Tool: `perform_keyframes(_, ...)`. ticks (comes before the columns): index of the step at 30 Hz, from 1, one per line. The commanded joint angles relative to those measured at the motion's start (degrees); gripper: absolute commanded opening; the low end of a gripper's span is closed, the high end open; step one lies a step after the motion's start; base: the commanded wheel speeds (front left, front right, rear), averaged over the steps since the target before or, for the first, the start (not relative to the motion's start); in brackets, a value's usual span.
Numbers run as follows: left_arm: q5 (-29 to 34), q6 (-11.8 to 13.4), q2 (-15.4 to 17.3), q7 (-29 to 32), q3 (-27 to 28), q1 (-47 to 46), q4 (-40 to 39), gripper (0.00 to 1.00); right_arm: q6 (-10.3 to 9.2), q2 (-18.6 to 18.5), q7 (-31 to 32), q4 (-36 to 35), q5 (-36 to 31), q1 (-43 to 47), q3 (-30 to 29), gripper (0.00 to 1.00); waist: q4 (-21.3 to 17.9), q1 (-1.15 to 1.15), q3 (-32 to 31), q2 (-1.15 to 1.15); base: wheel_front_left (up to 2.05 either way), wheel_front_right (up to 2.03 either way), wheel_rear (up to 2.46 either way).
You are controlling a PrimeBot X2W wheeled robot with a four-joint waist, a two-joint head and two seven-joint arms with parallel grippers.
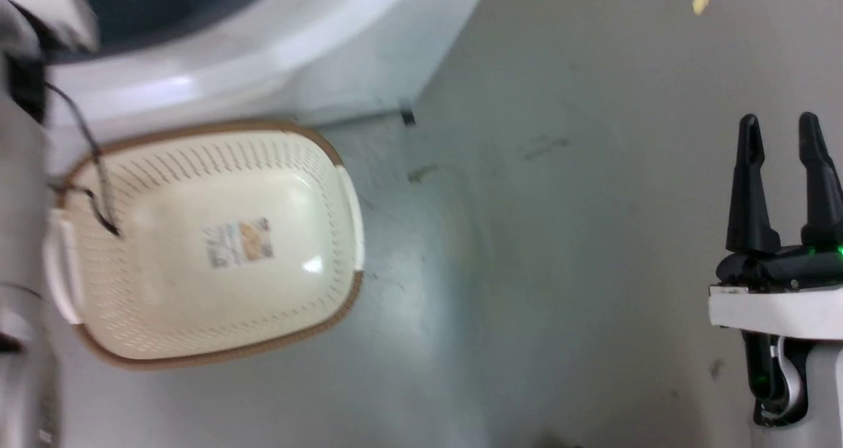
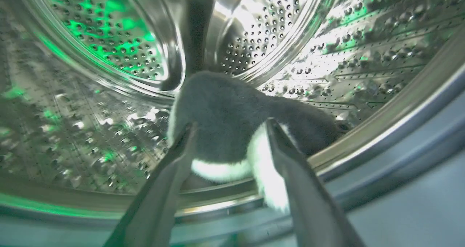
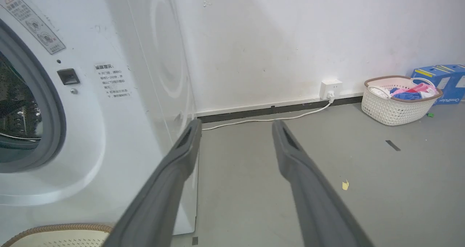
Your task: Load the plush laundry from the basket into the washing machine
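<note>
I count one plush laundry item [image 2: 225, 112], black with white furry patches. It lies inside the one washing machine [image 3: 120, 94], low in the shiny perforated drum [image 2: 109, 40] just behind the front lip, with a white patch hanging over that lip. My left gripper [image 2: 230, 127] reaches into the drum mouth with its two fingers spread wide. The plush sits between and just beyond the tips, and I cannot tell whether either finger touches the fur. My right gripper [image 1: 779, 122] is also released and grasps nothing. It hangs over the grey floor [image 1: 560, 270], well apart from the washer's opening and to its right. There are two baskets. The cream basket [image 1: 217, 128] with the brown rim stands on the floor right in front of the washer, and one product sticker [image 1: 238, 242] shows on its bare bottom. A second, woven-look basket [image 3: 397, 109] holding coloured clothes stands far off by the wall, beside blue boxes [image 3: 441, 80]. One white cable [image 3: 269, 119] runs along the skirting to a wall socket [image 3: 330, 87].
</note>
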Motion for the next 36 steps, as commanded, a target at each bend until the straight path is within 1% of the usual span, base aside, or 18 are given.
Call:
perform_keyframes(1, -0.61, -0.31, -0.91, -0.90, -0.21, 2.72, -0.36, 1.00, -0.04, 0.00, -0.25, -0.41, -1.10, 1.18, -0.37, 1.00, 3.75, 0.00, -5.88, 0.00, 0.00, 0.00, 0.00)
perform_keyframes(4, -2.16, -0.14, -3.12, -1.46, 0.61, 8.06, -3.47, 1.00, -0.04, 0.00, -0.25, -0.56, -2.79, 2.60, -0.98, 1.00, 6.29, 0.00, -10.40, 0.00, 0.00, 0.00, 0.00)
perform_keyframes(6, -3.60, 0.14, -4.88, -1.50, 2.00, 12.55, -8.83, 1.00, -0.04, 0.00, -0.25, -0.66, -3.78, 3.58, -1.39, 1.00, 8.24, 0.00, -13.24, 0.00, 0.00, 0.00, 0.00)
perform_keyframes(11, -4.99, -0.59, -8.45, -1.53, 3.00, 25.80, -20.29, 1.00, -0.04, 0.00, -0.25, -0.71, -5.57, 6.28, -1.46, 1.00, 12.48, 0.00, -19.53, 0.00, 0.00, 0.00, 0.00)
perform_keyframes(16, -4.89, -0.52, -12.38, -1.53, 3.04, 38.32, -30.78, 1.00, -0.04, 0.00, -0.25, 0.17, -6.42, 9.74, -1.83, 1.00, 16.56, 0.00, -25.49, 0.00, 0.00, 0.00, 0.00)
perform_keyframes(21, -3.99, 0.64, -15.11, -1.54, 3.78, 49.63, -40.33, 1.00, -0.04, 0.00, -0.25, 1.08, -7.69, 12.81, -0.69, 1.00, 19.44, 0.00, -30.08, 0.00, 0.00, 0.00, 0.00)
perform_keyframes(25, -4.60, 1.92, -17.01, -1.54, 4.98, 58.01, -45.04, 1.00, -0.04, 0.00, -0.25, 2.02, -7.96, 14.55, -0.62, 1.00, 20.81, 0.00, -32.84, 0.00, 0.00, 0.00, 0.00)
perform_keyframes(30, -4.02, 3.17, -18.10, -1.54, 4.92, 66.12, -49.07, 1.00, -0.04, 0.00, -0.25, 3.64, -7.78, 17.07, 0.19, 1.00, 21.95, 0.00, -34.77, 0.00, 0.00, 0.00, 0.00)
perform_keyframes(34, -3.93, 3.45, -18.69, -1.54, 4.28, 70.73, -49.52, 1.00, -0.04, 0.00, -0.25, 5.13, -8.73, 18.52, 0.78, 1.00, 22.45, 0.00, -35.49, 0.00, 0.00, 0.00, 0.00)
perform_keyframes(36, -3.13, 3.57, -18.75, -1.54, 3.79, 72.10, -49.62, 1.00, -0.04, 0.00, -0.25, 5.99, -10.34, 19.25, 1.32, 1.00, 22.62, 0.00, -35.82, 0.00, 0.00, 0.00, 0.00)
